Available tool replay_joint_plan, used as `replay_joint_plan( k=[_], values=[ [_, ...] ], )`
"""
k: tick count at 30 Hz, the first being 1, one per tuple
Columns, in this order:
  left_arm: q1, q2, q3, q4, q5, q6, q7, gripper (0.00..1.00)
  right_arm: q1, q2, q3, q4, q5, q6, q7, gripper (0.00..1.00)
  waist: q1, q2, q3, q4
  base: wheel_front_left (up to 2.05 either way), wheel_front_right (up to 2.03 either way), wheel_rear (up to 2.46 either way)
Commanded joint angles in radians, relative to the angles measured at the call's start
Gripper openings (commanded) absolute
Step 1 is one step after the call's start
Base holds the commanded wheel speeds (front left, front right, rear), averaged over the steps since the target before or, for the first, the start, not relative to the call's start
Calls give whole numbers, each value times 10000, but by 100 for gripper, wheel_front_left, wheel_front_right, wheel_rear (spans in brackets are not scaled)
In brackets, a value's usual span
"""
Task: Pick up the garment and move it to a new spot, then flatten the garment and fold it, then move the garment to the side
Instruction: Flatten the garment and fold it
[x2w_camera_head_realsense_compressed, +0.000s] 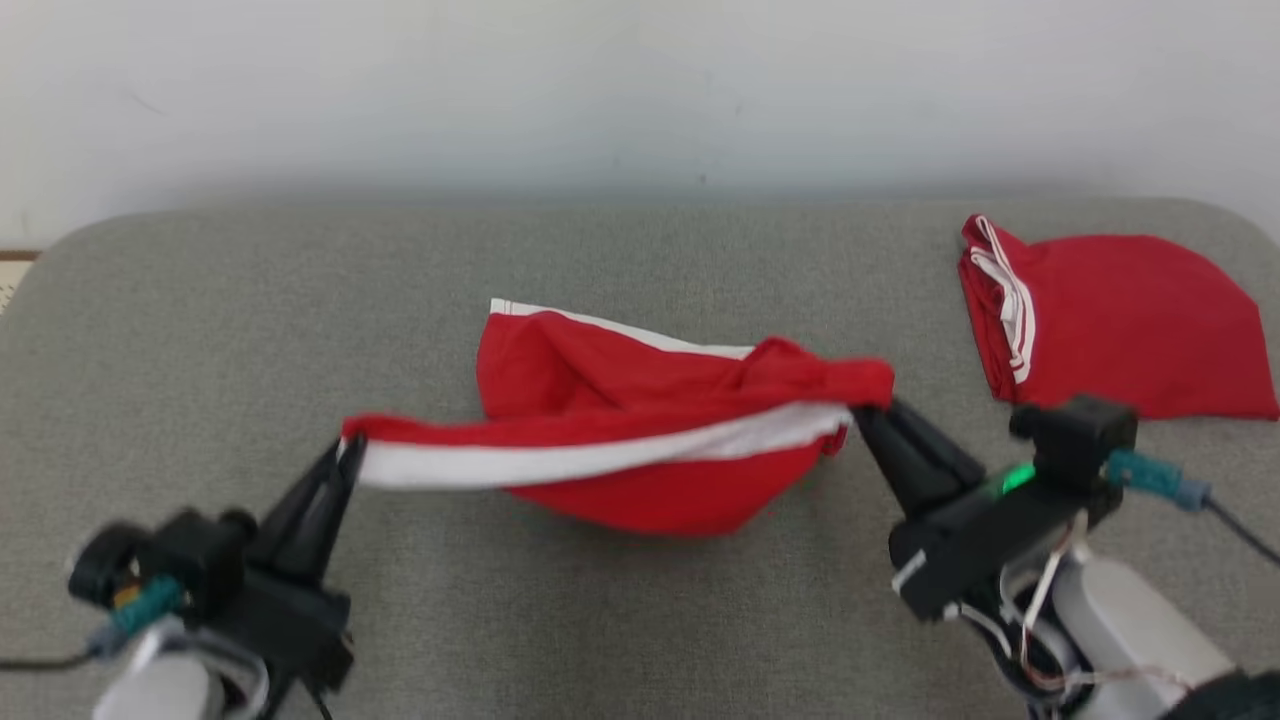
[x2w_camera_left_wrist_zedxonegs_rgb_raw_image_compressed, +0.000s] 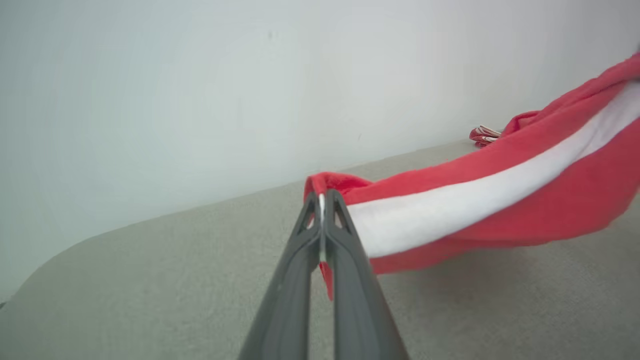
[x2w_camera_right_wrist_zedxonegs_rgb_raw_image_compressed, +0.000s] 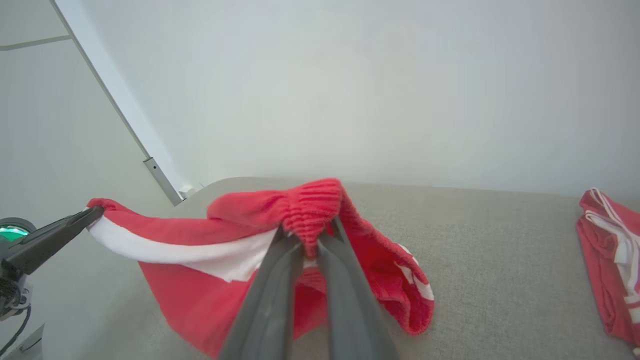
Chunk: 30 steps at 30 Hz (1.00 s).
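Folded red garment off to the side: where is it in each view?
Head view: folded garment upper right, flat on the table.
Left wrist view: folded garment small, right of centre, beyond the held garment.
Right wrist view: folded garment at the right edge.
Shared landmark: the held garment's white stripe.

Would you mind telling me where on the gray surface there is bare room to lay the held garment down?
The far-left stretch of the surface, from its left edge to the held garment, is bare; so is the near strip between the left gripper and right gripper. The right end is crowded: a folded garment lies there.
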Motion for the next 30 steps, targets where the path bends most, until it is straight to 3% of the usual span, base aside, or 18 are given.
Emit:
replay_joint_plan(
  k=[1, 10, 19, 22, 30],
  values=[
    [-248, 143, -29, -30, -75, 5, 51, 0, -247, 6, -8, 23, -14, -7, 10, 0, 0, -1, 390, -72, 0, 0, 0],
    [-4351, 1753, -1073, 681, -1110, 6, 879, 0, -4511, 1149, -455, 2185, 1009, -6, 243, 0, 0, -1, 2491, -412, 0, 0, 0],
    [-9106, 2639, -2456, 2535, -2101, 6, 1441, 0, -9813, 2063, -592, 5390, 1679, -7, 588, 0, 0, -1, 4311, -548, 0, 0, 0],
    [-11006, 2552, -3038, 3453, -2308, 8, 1425, 0, -11746, 2332, -858, 6854, 1817, -7, 497, 0, 0, -1, 4730, -480, 0, 0, 0],
    [-13704, 2038, -3746, 4932, -2284, 8, 1010, 0, -14370, 2875, -1094, 9221, 1552, -7, -256, 0, 0, -1, 4667, -289, 0, 0, 0]
  ],
)
